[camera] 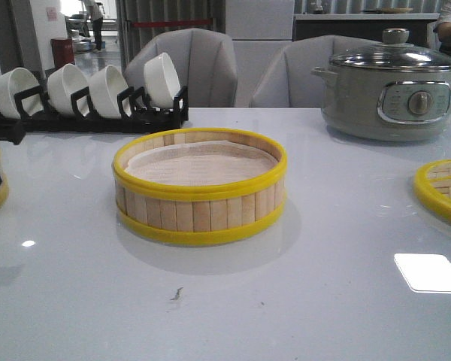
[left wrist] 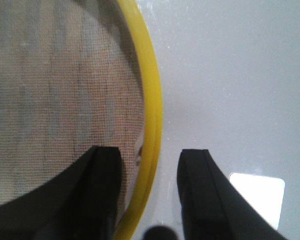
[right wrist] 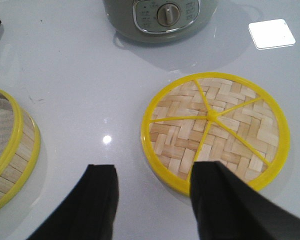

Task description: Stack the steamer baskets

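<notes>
one steamer basket (camera: pixel 200 188) sits in the middle of the front view on the pale desk (camera: pixel 286 301), upright, its liner (camera: pixel 199 162) showing inside the yellow rim. a second steamer basket (left wrist: pixel 60 100) fills the left half of my left wrist view — i see only a sliver of it at the far left edge of the front view. my left end effector (left wrist: pixel 150 195) is spread there, one finger over the liner side of the yellow rim and the other over the bare desk, so the rim lies between them; i cannot tell whether either finger touches it.

my right end effector (right wrist: pixel 152 200) is spread too and grips nothing. one finger overlaps the near edge of a flat woven lid (right wrist: pixel 216 131) with yellow spokes, which lies on the desk in the centre right of my right wrist view and shows at the right edge of the front view. whether that finger touches it, i cannot tell.

the grey-green electric pot (camera: pixel 391 90) with its glass cover stands in the upper right of the front view, behind the lid and well apart from the middle basket. a black rack (camera: pixel 98 113) with four white bowls (camera: pixel 109 89) runs along the upper left.
</notes>
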You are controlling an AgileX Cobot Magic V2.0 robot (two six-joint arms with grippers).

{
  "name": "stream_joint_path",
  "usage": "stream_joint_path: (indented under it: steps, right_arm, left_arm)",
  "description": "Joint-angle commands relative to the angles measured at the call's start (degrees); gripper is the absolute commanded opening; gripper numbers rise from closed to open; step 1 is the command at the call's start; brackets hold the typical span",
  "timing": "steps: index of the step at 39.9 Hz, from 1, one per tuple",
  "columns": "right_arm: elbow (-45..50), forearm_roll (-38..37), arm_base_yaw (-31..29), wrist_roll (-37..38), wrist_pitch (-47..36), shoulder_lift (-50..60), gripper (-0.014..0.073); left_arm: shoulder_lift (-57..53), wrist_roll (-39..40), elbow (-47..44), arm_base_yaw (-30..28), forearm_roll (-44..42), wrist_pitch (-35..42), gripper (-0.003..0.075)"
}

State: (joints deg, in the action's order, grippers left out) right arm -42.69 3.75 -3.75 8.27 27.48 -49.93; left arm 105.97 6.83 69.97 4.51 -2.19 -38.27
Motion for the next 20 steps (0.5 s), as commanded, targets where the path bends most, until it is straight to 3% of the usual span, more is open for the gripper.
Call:
stream_joint_path:
  steps: [1, 8, 13, 20]
  right_arm:
    - [-2.01, 0.43, -0.13, -0.32, -4.26, 0.30, 0.0444]
    - [-2.01, 0.48, -0.13, -0.32, -4.26, 0.30, 0.0444]
    - [-2.01, 0.48, -0.13, -0.32, -4.14, 0.30, 0.0444]
    - [-2.01, 0.48, -0.13, -0.32, -4.21, 0.30, 0.0444]
  left_arm:
    - [-2.15, 0.25, 1.62, -0.06, 0.19, 1.26, 0.0344]
    - [-2.15, 0.25, 3.48, -0.06, 0.19, -0.13, 0.0290]
    - [-2.15, 0.25, 5.65, -0.06, 0.19, -2.04, 0.0087]
    - [-2.15, 0.25, 8.45, 0.37, 0.07, -4.83, 0.0087]
